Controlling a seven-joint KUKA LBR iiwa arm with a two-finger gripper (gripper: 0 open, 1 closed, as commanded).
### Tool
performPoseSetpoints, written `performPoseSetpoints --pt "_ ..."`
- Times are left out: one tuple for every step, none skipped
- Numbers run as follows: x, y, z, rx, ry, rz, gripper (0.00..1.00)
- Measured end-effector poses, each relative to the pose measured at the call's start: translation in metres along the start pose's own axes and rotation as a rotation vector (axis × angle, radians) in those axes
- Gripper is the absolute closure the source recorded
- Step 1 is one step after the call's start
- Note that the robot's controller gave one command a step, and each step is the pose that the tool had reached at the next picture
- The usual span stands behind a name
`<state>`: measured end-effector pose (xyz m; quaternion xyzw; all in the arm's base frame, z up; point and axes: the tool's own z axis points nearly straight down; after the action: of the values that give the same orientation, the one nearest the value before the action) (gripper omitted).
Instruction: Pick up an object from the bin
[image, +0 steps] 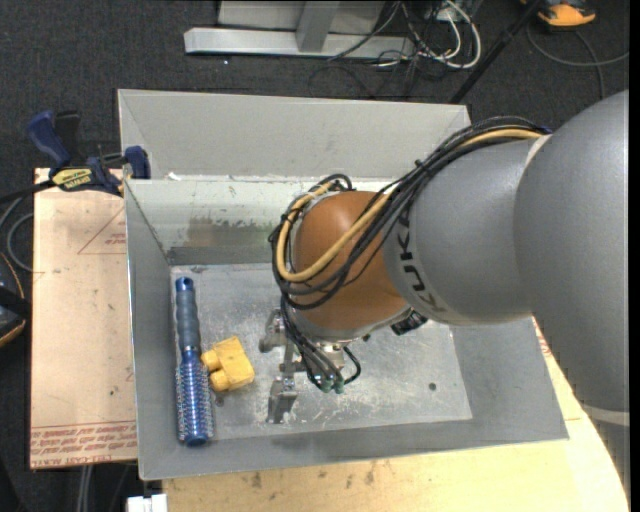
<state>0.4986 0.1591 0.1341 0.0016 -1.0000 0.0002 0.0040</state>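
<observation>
Arm (500, 230) with orange wrist cover (340, 265) reaches across the bin's (420, 395) centre. Gripper (282, 392) hangs low near the front edge; its opening cannot be told. Yellow block (228, 366) lies just beside it, between it and the blue brush (190, 360) along the left wall.
</observation>
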Motion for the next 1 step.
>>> performPoseSetpoints --pt "-0.0097 0.0283 0.0601 -0.003 -0.013 0.159 0.00"
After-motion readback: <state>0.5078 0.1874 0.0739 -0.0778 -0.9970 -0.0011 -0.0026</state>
